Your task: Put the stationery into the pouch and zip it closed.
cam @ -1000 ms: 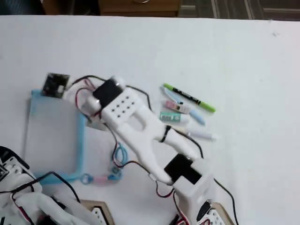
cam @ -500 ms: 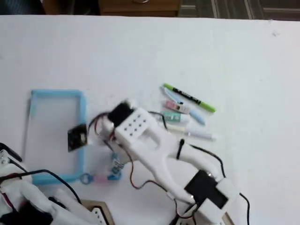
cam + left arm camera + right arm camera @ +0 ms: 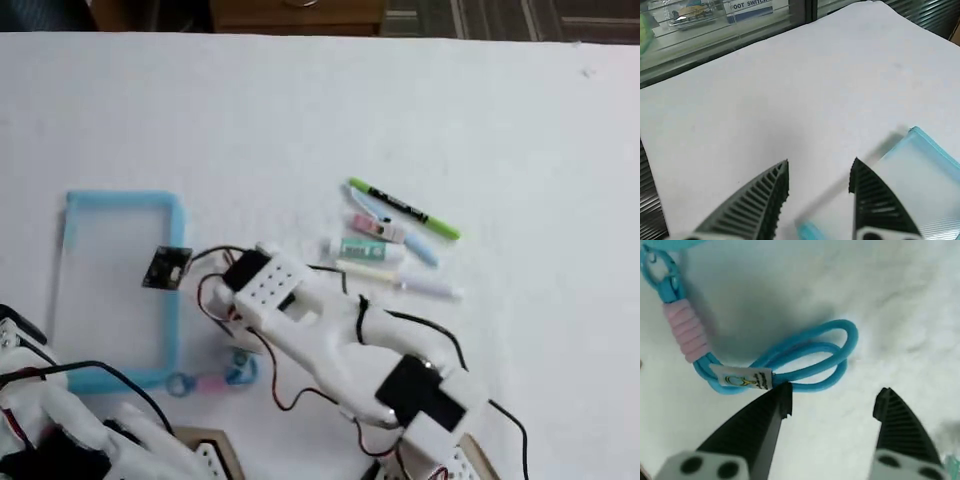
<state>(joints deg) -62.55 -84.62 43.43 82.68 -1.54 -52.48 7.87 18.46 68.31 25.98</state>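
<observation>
The pouch [image 3: 118, 285], clear with a light blue border, lies flat at the table's left. Its blue cord strap [image 3: 213, 379] with a pink wrap trails from the near right corner. The stationery [image 3: 398, 240] lies in a loose cluster at centre right: a green marker [image 3: 403, 208], pastel pens and small sticks. My right gripper [image 3: 834, 392] is open just above the looped blue cord [image 3: 810, 357], holding nothing; the pink wrap [image 3: 685, 332] and clip [image 3: 657, 272] lie beside it. My left gripper [image 3: 820, 165] is open and holds nothing, over a corner of the pouch [image 3: 922, 170].
The right arm [image 3: 300, 310] stretches from its base [image 3: 425, 405] at the front edge toward the pouch's right side, with loose wires around it. The left arm [image 3: 60, 430] sits at the front left corner. Bare white table lies beyond the stationery.
The right arm drew back from the pouch's far right corner toward the front edge, uncovering the pouch; its gripper now hangs over the strap. Pouch and stationery stayed put.
</observation>
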